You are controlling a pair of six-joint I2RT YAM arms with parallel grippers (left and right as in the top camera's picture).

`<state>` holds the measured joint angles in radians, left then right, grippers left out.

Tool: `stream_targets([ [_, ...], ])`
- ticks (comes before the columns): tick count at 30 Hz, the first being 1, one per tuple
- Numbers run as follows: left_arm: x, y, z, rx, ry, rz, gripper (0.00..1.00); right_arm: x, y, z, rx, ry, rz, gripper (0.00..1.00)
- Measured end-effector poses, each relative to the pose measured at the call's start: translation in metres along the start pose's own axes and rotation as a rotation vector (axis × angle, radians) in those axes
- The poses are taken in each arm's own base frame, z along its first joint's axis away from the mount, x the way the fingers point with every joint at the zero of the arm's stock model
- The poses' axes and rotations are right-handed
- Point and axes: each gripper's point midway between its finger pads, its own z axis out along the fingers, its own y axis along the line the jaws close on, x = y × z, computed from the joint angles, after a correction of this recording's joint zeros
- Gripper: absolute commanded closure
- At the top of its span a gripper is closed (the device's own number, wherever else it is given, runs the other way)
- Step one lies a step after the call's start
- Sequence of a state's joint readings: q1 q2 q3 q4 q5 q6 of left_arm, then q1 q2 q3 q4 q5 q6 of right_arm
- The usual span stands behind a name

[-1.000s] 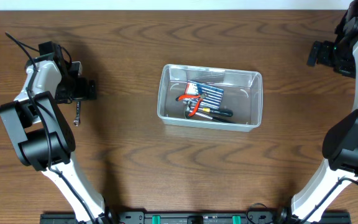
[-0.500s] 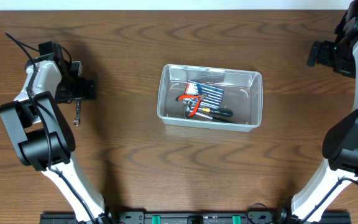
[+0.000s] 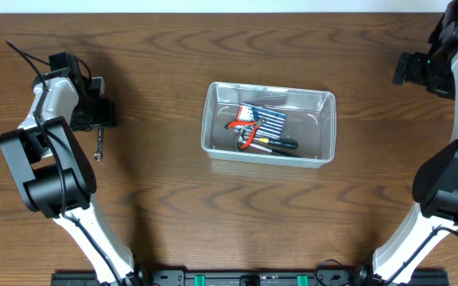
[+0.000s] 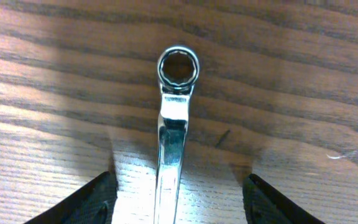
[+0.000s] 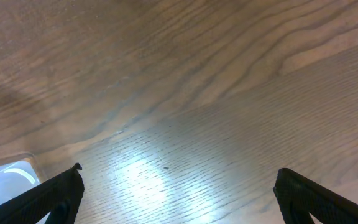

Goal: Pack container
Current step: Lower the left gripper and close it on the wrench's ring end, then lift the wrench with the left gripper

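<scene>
The clear plastic container (image 3: 325, 127) stands at the table's middle and holds a red-handled tool, a blue-striped pack and a dark screwdriver. A steel ring wrench (image 3: 98, 144) lies on the wood at the left; in the left wrist view (image 4: 171, 134) its ring end points away. My left gripper (image 4: 178, 205) is open, with a finger on each side of the wrench's shaft, not touching it. My right gripper (image 5: 179, 196) is open and empty over bare wood at the far right (image 3: 408, 70). A corner of the container (image 5: 5, 180) shows in the right wrist view.
A black cable (image 3: 22, 56) trails from the left arm near the table's back left edge. Both arm bases stand along the front edge of the table.
The left gripper has shifted slightly left over the wrench. The right arm and the container have not moved.
</scene>
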<state>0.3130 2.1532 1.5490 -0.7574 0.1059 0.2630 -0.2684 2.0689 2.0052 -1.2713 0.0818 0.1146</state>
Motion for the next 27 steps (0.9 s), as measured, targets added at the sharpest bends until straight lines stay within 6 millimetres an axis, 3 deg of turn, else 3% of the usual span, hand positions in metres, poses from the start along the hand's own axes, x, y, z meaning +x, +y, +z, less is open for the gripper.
stream_targets([
  [13, -0.0017, 0.0003, 0.0000, -0.001, -0.007, 0.000, 0.66, 0.0000, 0.0001, 0.0000, 0.000, 0.000, 0.000, 0.01],
  [27, -0.0013, 0.0003, 0.0000, -0.001, -0.005, 0.000, 0.72, 0.0000, 0.0000, 0.0000, 0.000, 0.000, 0.000, 0.01],
])
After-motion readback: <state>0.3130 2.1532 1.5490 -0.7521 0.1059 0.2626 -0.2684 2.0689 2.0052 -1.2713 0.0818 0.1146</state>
